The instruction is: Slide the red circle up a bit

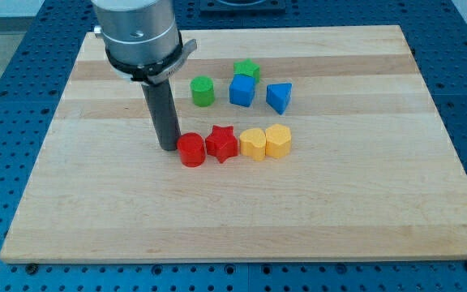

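The red circle [191, 150] lies on the wooden board [242, 211] a little left of the middle. It touches the red star [222, 143] on its right. My tip [169, 147] stands just to the left of the red circle, touching or nearly touching its upper left side. The dark rod rises from there to the metal arm end [138, 32] at the view's top left.
A yellow pentagon-like block [253, 143] and a yellow heart-like block [278, 140] continue the row to the right. Above them are a green cylinder [203, 91], a green star [246, 70], a blue cube [242, 91] and a blue triangle [279, 97].
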